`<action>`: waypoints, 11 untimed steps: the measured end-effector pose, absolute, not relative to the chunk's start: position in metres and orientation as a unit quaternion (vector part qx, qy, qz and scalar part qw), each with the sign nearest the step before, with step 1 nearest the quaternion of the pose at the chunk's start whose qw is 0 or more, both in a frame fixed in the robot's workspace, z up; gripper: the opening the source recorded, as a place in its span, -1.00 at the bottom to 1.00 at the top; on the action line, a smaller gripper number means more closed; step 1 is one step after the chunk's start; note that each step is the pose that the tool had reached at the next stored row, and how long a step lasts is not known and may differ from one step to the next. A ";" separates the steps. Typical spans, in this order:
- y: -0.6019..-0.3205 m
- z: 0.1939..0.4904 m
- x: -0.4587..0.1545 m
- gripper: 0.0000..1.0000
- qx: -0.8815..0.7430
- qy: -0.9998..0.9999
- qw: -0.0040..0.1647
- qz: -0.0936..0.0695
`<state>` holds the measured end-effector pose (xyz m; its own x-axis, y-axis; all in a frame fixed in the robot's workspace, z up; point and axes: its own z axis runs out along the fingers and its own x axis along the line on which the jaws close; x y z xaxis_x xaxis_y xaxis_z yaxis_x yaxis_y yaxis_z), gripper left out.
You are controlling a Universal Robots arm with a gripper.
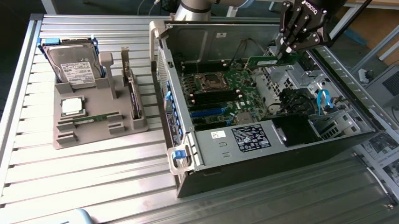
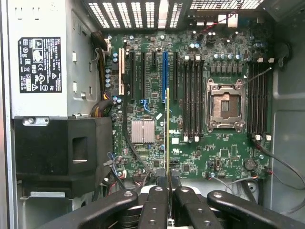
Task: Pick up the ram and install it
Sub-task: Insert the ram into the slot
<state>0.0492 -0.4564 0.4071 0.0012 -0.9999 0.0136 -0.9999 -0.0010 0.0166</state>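
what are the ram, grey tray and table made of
The ram looks like green matte circuit board, likely fibreglass laminate. The tray seems grey matte plastic, with moulded-looking slots. The table is ribbed bare metal, probably aluminium by its silvery sheen.

Green ram (image 1: 265, 61), black tool (image 1: 284, 54), green motherboard (image 2: 224, 157), ribbed silver table (image 1: 93, 179), grey tray (image 1: 65, 139)

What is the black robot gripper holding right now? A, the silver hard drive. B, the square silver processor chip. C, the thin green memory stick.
C: the black robot gripper is clamped on the thin green memory stick, above the green motherboard inside the open computer case.
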 end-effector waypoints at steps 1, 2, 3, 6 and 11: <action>-0.456 0.407 0.049 -0.74 0.707 -0.707 0.011 -0.001; -0.456 0.407 0.049 -0.74 0.707 -0.707 0.011 -0.001; -0.456 0.407 0.049 -0.74 0.707 -0.707 0.011 -0.001; -0.456 0.407 0.049 -0.74 0.707 -0.707 0.011 -0.001; -0.456 0.407 0.049 -0.74 0.707 -0.707 0.011 -0.001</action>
<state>0.0488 -0.4564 0.4068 0.0012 -0.9999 0.0139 -0.9999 -0.0010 0.0166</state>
